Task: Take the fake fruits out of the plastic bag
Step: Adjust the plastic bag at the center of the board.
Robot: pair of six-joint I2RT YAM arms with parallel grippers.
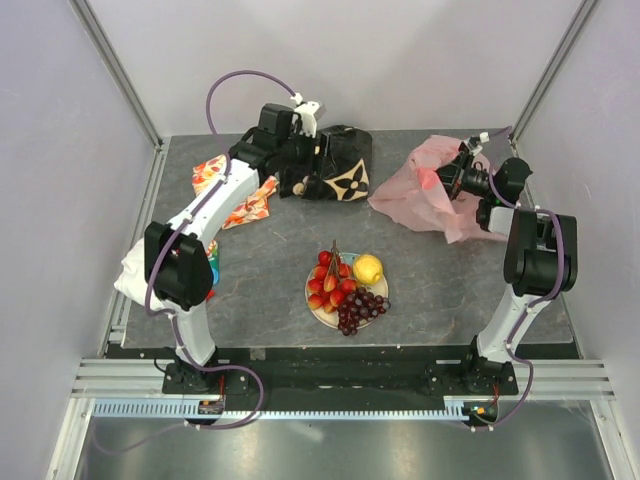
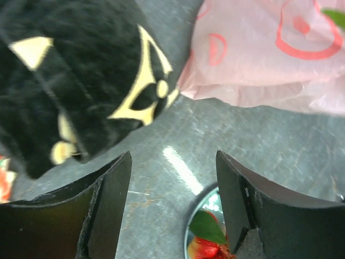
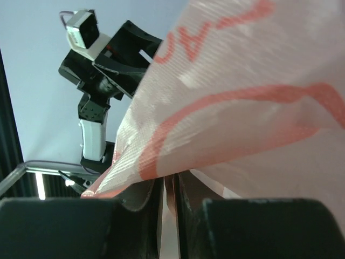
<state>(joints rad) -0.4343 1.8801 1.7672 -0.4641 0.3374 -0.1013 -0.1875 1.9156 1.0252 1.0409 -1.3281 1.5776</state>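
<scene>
The table (image 1: 250, 250) carries everything. The biggest thing of the task, the plastic bag (image 1: 420, 190), lies crumpled at the far right. My right pincer (image 3: 170, 189) is pressed together on a fold of its thin film, so the bag is pinched there. I judge this to be the main risk: the film looks slippery and weak, so a quick pull may tear it or let it slide out. A long sweep toward the near side could also drag the bag over the plate. Whether anything is inside the bag I cannot tell.

The black cloth (image 1: 335, 165) lies far, in the middle, just beside my left pincer (image 2: 172, 157), which is spread and holds nothing. If it goes down here, a finger may catch the cloth.

The plate (image 1: 320, 316) stands near the centre, well apart from the bag. On it are the red fruit cluster (image 1: 332, 282), the grape bunch (image 1: 360, 310) and the yellow fruit (image 1: 368, 268). The round yellow one could roll off after any knock.
</scene>
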